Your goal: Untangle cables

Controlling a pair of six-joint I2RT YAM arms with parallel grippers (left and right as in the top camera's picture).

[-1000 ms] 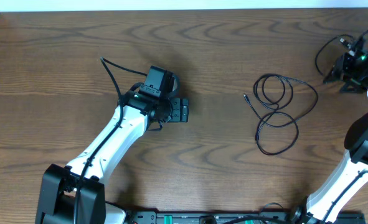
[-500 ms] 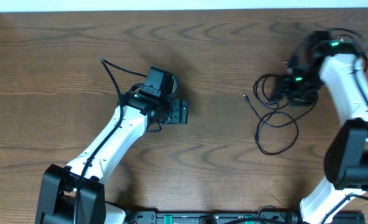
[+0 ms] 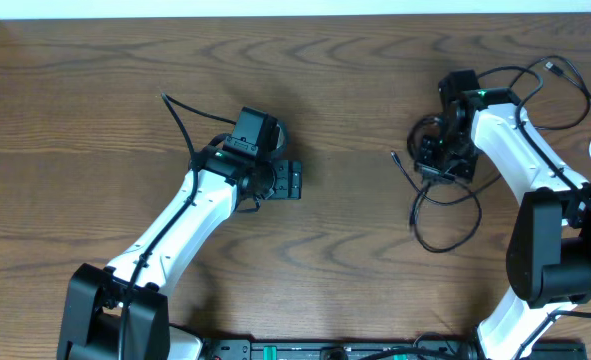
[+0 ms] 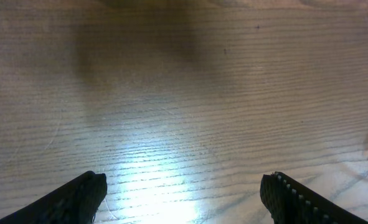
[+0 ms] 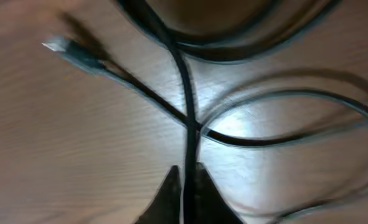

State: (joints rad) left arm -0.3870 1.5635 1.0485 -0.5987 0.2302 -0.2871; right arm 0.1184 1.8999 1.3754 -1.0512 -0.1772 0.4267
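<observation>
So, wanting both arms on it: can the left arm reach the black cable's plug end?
Probably: the plug end of the black cable lies on bare table facing the left fingers, nothing between; the right fingers pinch it further along. It's a long stretch.

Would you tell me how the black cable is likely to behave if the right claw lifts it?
Probably floppy: the black cable lies in loose loops, which would likely sag and trail. It looks thin, so probably light. The right claw pinches one strand, which might slip.
</observation>
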